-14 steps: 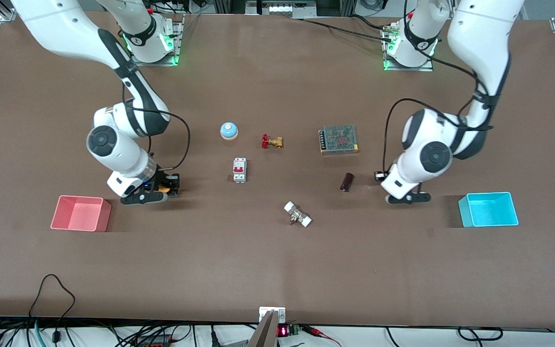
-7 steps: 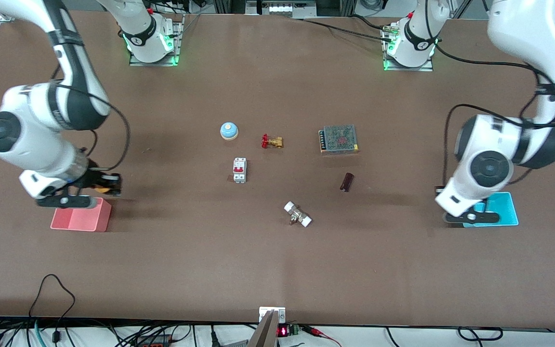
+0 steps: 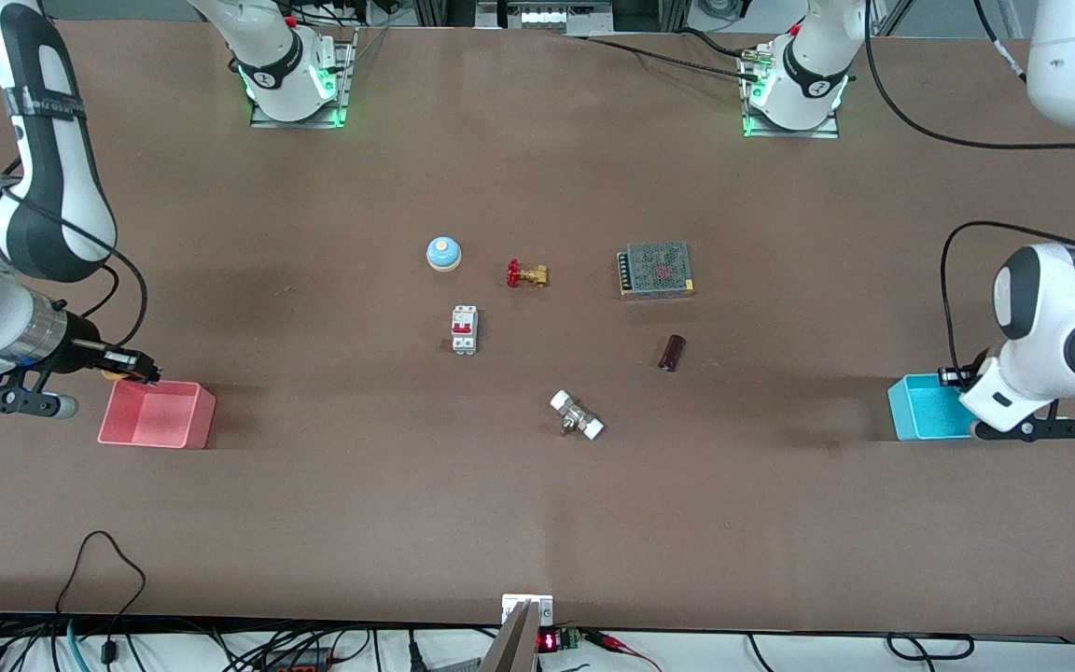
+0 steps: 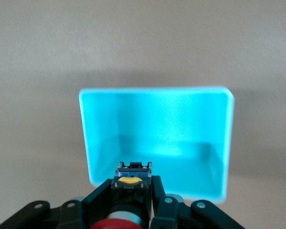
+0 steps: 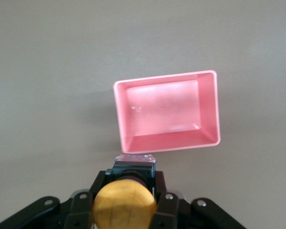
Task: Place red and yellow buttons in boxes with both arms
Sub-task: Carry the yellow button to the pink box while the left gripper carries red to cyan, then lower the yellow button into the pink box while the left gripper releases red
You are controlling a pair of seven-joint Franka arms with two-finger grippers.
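My right gripper [image 3: 134, 371] is shut on the yellow button [image 5: 125, 202] and holds it in the air just beside the rim of the pink box [image 3: 157, 414]. In the right wrist view the gripper [image 5: 133, 177] stands just outside the pink box [image 5: 167, 112]. My left gripper [image 3: 953, 378] hangs over the edge of the cyan box [image 3: 925, 411]. In the left wrist view it [image 4: 132, 185] is shut on the red button [image 4: 125, 223], whose black base reaches over the cyan box [image 4: 155, 133]. The red button is hidden by the arm in the front view.
In the middle of the table lie a blue dome bell [image 3: 443, 253], a red-handled brass valve [image 3: 526, 274], a white circuit breaker [image 3: 464, 329], a mesh-topped power supply [image 3: 656, 269], a dark cylinder [image 3: 672, 353] and a white-ended fitting [image 3: 577, 415].
Both arms have swung outward from the table's middle, each with its button. The right gripper has come to the pink box, the left gripper to the cyan box.
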